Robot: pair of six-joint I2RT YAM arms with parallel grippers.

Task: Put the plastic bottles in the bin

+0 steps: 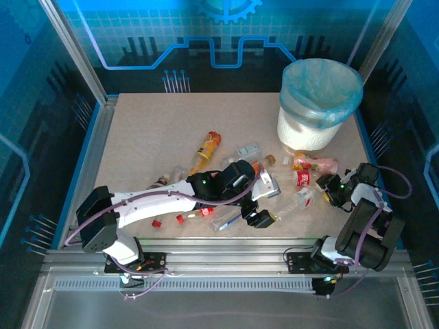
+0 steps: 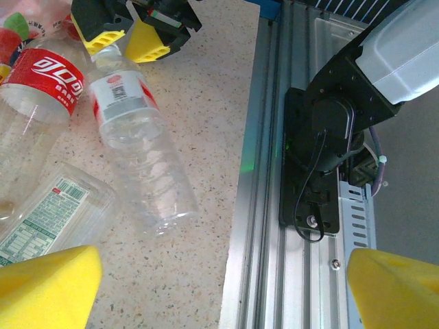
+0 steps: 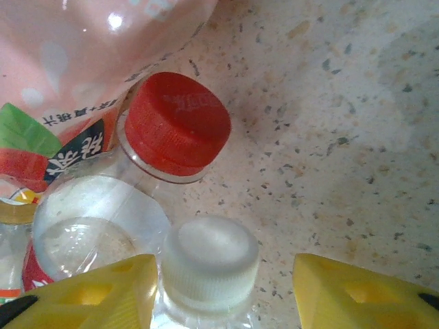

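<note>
Low in its wrist view, the left claw (image 2: pixel 219 291) gapes over bare worktop (image 2: pixel 206 82) and rail, holding nothing. The right claw (image 3: pixel 226 298) stands open astride the white-capped clear bottle (image 3: pixel 209 267) (cap crowding one finger). Closing off-centre could squirt it against the red-capped bottle (image 3: pixel 175 123) just beside it. The bin (image 1: pixel 305 133) stands upper right, well apart.

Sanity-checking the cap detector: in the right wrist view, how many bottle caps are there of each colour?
Red cap: 1
White cap: 1
Gold-brown cap: 1
Total: 3
</note>
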